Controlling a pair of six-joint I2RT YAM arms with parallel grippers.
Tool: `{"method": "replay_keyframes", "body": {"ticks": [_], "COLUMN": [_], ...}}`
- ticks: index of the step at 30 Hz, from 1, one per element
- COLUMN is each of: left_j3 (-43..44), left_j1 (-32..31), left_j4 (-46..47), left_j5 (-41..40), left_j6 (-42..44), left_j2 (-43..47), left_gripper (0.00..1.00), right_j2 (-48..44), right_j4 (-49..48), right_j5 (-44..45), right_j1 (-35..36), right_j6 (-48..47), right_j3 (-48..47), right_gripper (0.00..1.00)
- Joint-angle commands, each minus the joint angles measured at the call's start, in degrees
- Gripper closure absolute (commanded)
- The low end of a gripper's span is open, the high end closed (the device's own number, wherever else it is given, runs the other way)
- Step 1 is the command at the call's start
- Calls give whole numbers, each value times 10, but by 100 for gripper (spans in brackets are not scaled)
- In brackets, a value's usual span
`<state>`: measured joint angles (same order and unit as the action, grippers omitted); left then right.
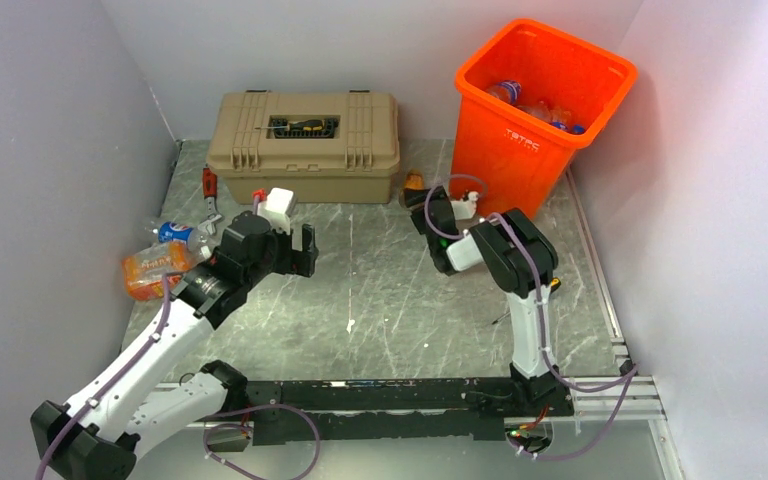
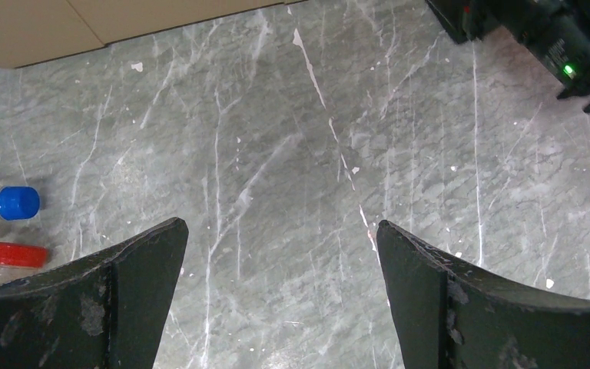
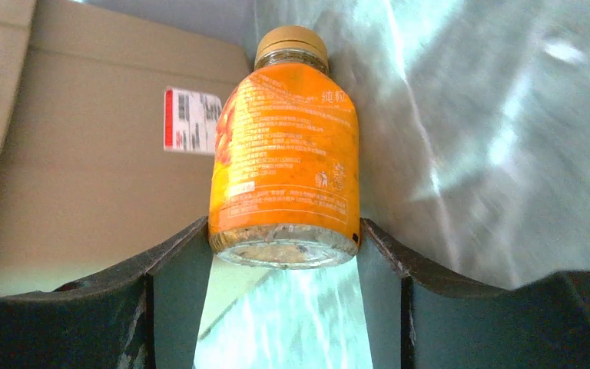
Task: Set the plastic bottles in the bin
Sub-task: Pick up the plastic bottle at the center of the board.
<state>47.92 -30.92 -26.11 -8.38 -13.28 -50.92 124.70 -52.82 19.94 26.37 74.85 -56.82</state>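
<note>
My right gripper [image 3: 283,238] is shut on the base end of a small orange-labelled plastic bottle [image 3: 288,154] with a tan cap, which lies close to the toolbox's side. From above, that bottle [image 1: 413,185] shows between the toolbox and the orange bin [image 1: 480,150], with the right gripper [image 1: 426,207] just in front of it. Several bottles [image 1: 535,105] lie inside the bin. My left gripper [image 2: 280,231] is open over bare floor, and from above it [image 1: 298,252] hovers left of centre. An orange-wrapped bottle [image 1: 155,270] and a blue-labelled bottle [image 1: 175,232] lie at the left wall.
A tan latched toolbox [image 1: 305,145] stands at the back with a screwdriver [image 1: 303,126] in its lid recess. A red-handled tool [image 1: 210,185] lies by its left end. Blue [image 2: 17,203] and red [image 2: 15,254] bottle caps show at the left edge of the left wrist view. Walls enclose the table.
</note>
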Motion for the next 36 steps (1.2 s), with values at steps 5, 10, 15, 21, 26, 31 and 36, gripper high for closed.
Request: {"method": "replay_keyframes", "body": {"ticks": [5, 10, 15, 21, 26, 31, 36], "left_j3": [26, 23, 21, 4, -23, -20, -99], "left_j1": [2, 2, 2, 0, 0, 0, 0], "left_j4": [10, 12, 17, 50, 147, 246, 416], "left_j5": [-5, -13, -14, 17, 151, 296, 319], "left_j6": [-7, -4, -1, 4, -30, -173, -340], "left_j2": [30, 40, 49, 84, 129, 132, 146], "left_gripper": [1, 1, 1, 1, 1, 1, 1], "right_j2": [-178, -341, -544, -782, -893, -914, -884], "right_j4": [-5, 31, 133, 197, 211, 188, 103], "right_j5": [39, 65, 109, 86, 36, 53, 60], "right_j1": [70, 155, 256, 357, 409, 446, 465], "right_j6": [-47, -137, -201, -386, -496, -552, -594], "right_j3": [215, 358, 443, 459, 449, 441, 434], "right_gripper": [57, 61, 71, 80, 91, 98, 100]}}
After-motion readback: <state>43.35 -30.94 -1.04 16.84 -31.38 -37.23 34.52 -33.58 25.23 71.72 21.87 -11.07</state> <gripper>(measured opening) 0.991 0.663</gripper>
